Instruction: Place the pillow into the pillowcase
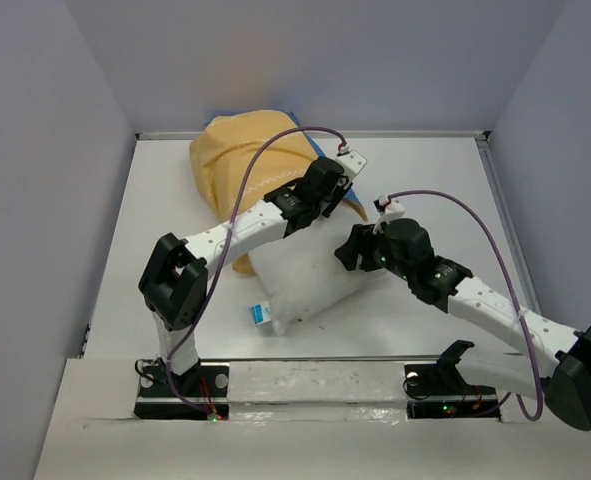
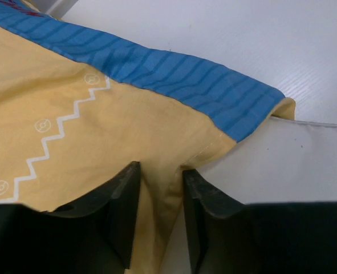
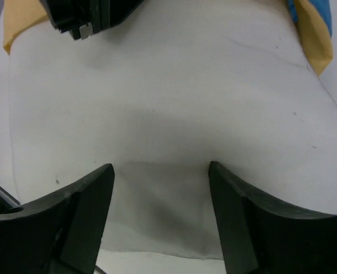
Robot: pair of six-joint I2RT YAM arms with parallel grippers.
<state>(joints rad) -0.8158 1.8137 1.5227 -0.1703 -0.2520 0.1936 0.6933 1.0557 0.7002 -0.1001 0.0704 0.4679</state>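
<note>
The mustard-yellow pillowcase [image 1: 240,150] lies bunched at the back of the table, and the white pillow [image 1: 305,280] sticks out of it toward the arms. My left gripper [image 1: 340,195] is at the case's right edge. In the left wrist view, the left gripper [image 2: 161,168] straddles a fold of the yellow hem [image 2: 157,142] below the blue band [image 2: 185,80]; its jaws stand partly apart and the fabric lies between them. My right gripper [image 1: 353,250] is at the pillow's right side. In the right wrist view, the right gripper [image 3: 161,166] is open wide over the pillow's [image 3: 174,85] flat edge.
A small blue-and-white tag [image 1: 261,314] shows at the pillow's near-left corner. The white table [image 1: 155,220] has a raised rim along the back [image 1: 425,134] and grey walls on three sides. Purple cables [image 1: 265,160] loop over both arms.
</note>
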